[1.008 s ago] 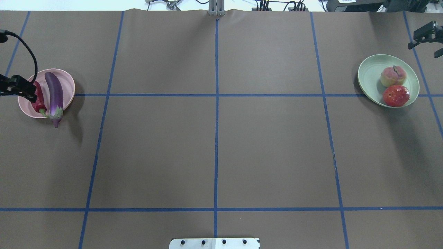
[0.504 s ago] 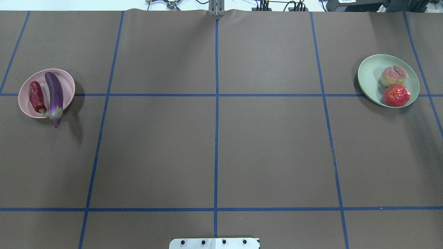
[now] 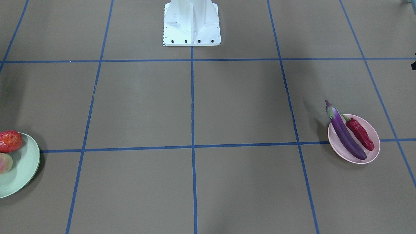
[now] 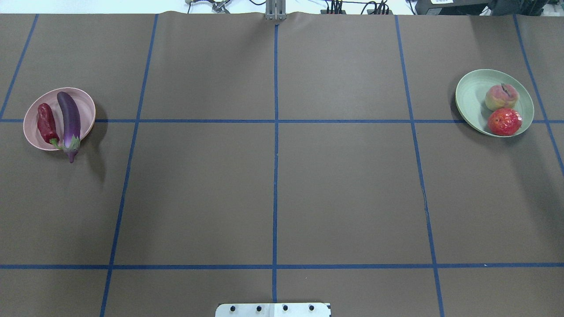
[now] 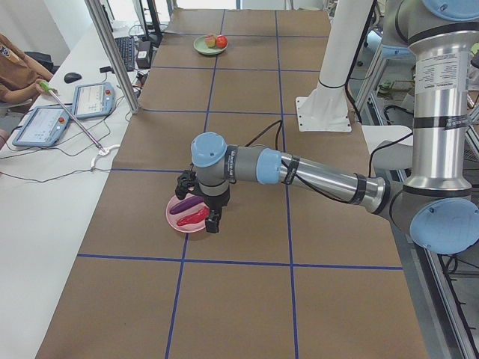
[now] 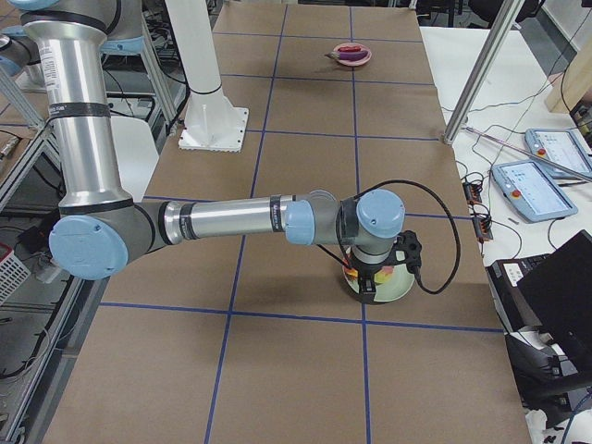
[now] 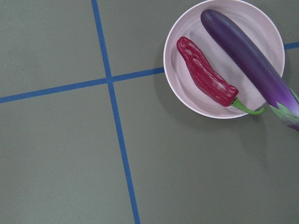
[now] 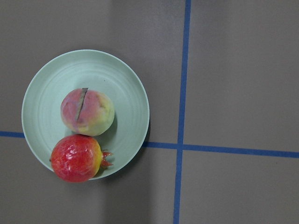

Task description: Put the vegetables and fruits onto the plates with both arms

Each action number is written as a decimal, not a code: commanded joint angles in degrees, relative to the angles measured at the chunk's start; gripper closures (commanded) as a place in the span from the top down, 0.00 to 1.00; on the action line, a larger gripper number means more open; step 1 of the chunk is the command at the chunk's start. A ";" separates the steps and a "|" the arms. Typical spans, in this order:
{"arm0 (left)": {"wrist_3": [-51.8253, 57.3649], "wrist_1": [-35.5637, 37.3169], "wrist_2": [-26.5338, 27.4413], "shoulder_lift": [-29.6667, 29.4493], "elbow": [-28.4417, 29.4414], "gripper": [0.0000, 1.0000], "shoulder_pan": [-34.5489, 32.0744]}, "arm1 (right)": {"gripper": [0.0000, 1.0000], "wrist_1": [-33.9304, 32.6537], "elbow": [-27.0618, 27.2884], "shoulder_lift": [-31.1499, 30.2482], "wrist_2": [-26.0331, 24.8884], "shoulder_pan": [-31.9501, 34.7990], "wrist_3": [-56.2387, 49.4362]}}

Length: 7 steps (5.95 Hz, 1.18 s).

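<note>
Left gripper (image 5: 208, 217) hung well above the pink plate (image 4: 86, 105), close to the surface's left edge. Only a side view caught it, and its jaws stood wide open. The right gripper (image 6: 368, 289) hung likewise over the green plate (image 4: 469, 94) near the right edge, and its jaws stood wide open too.

On the pink plate the eggplant (image 4: 69, 119) and the chili (image 4: 46, 123) lay side by side, the chili nearer the left edge. The eggplant's cap overhung the rim toward the near edge. On the green plate sat a whole peach, with the red fruit (image 4: 504, 121) just beside it at the rim nearest the near edge.

Both plates sat in the far half of the surface (image 4: 343, 193), well apart, with a wide stretch of flat brown covering between them. Blue tape lines (image 4: 275, 121) divided it into large squares, and one line ran under each plate.

The white base (image 3: 191, 22) stood at the middle of the near edge. Beyond the far edge ran a white desk (image 5: 45, 194) with two tablets (image 5: 93, 99), and a slanted metal post (image 5: 112, 52) rose beside that edge.
</note>
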 commanded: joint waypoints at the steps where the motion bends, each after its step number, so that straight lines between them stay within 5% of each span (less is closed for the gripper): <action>1: -2.13 0.00 -0.96 0.42 -0.21 1.00 -0.57 | 1.00 -2.05 5.34 -2.88 -1.56 -0.69 -0.28; 7: -2.15 -0.80 -1.04 2.62 -2.32 1.00 -0.48 | 1.00 -1.25 7.90 -4.56 0.08 -1.83 -3.53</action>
